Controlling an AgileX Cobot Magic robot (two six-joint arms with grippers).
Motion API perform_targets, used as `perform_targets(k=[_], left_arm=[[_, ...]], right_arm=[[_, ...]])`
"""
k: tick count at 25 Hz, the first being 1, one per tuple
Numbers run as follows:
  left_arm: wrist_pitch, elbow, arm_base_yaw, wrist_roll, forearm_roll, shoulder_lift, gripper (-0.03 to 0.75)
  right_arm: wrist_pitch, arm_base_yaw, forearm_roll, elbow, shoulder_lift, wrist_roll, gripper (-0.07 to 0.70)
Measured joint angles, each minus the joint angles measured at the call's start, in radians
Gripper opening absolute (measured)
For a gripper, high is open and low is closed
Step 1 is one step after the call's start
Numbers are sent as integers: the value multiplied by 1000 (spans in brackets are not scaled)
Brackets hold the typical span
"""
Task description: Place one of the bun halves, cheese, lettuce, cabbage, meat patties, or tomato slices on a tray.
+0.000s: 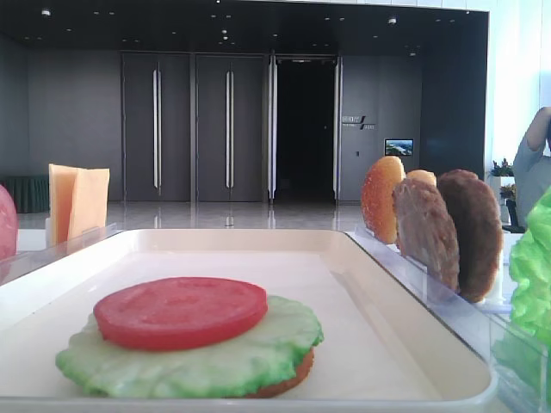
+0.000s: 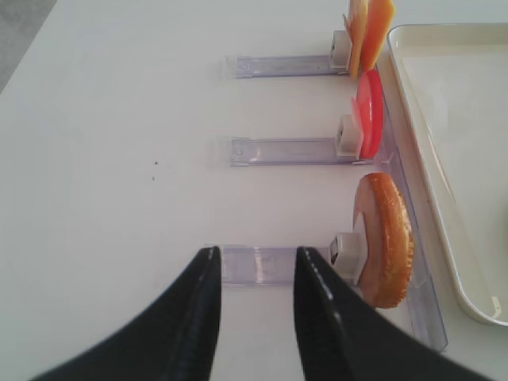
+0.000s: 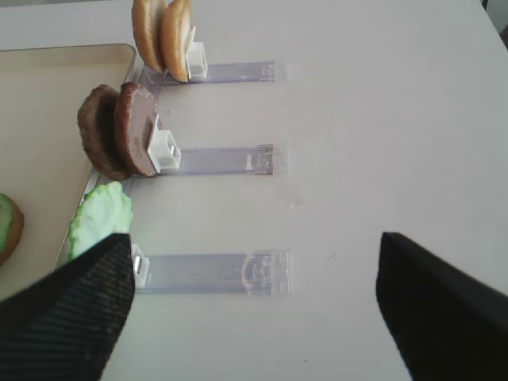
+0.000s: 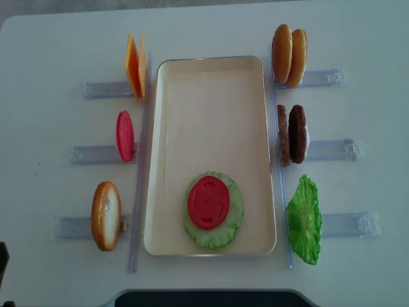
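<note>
On the cream tray (image 4: pixel 211 83) lies a stack: a bun half (image 1: pixel 288 384) at the bottom, a lettuce leaf (image 4: pixel 234 220) over it, a tomato slice (image 4: pixel 208 202) on top. My left gripper (image 2: pixel 255 258) is open, narrowly, and empty. It hovers over the table beside a holder with an upright bun half (image 2: pixel 386 240). Behind it stand a tomato slice (image 2: pixel 371 113) and cheese (image 2: pixel 370 32). My right gripper (image 3: pixel 254 246) is wide open and empty, above a clear holder (image 3: pixel 214 272) beside a lettuce leaf (image 3: pixel 99 218). Meat patties (image 3: pixel 123 131) and two bun halves (image 3: pixel 163 36) stand beyond.
Clear plastic holders (image 4: pixel 332 149) stick out from both long sides of the tray, three on each side. A dark robot base (image 4: pixel 211 299) sits at the near table edge.
</note>
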Motion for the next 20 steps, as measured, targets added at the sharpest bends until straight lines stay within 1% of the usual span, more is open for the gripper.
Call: perform_targets(k=[9, 20], left_arm=[[0, 0, 0, 0, 0, 0, 228], [0, 0, 0, 0, 0, 0, 163]], right_arm=[[0, 0, 0, 0, 0, 0, 589], [0, 0, 0, 0, 0, 0, 589]])
